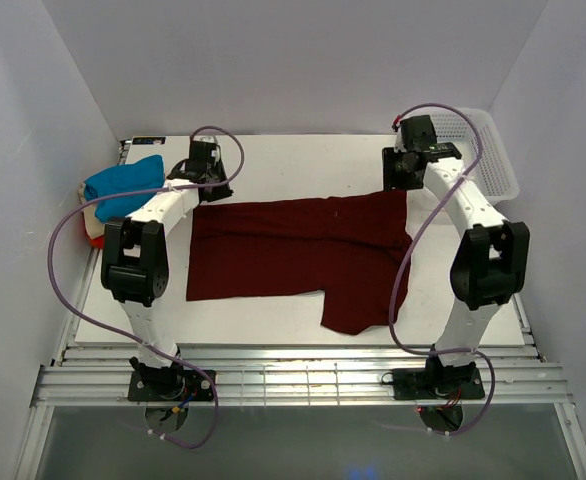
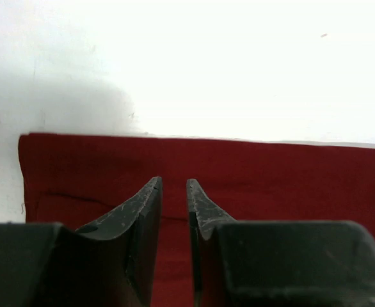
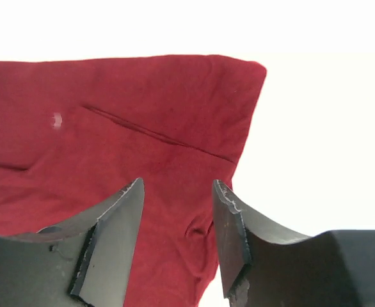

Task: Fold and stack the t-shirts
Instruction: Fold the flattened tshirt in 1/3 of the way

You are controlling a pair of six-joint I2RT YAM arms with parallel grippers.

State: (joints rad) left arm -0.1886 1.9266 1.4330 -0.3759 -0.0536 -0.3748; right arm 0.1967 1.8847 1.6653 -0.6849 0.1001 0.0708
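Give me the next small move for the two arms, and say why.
Probably lower both grippers and pinch the maroon shirt's far edge. The shirt lies spread flat on the table, not yet folded small. The left gripper sits near its far left corner, the right gripper near its far right corner, both open and holding nothing.

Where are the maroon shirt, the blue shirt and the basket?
maroon shirt (image 1: 293, 250), top view, middle of the cloth.
blue shirt (image 1: 123, 185), top view, upper fold.
basket (image 1: 491, 150), top view, bare mesh.

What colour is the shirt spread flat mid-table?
The shirt is dark maroon, plain, no pattern; best seen in the top external view.
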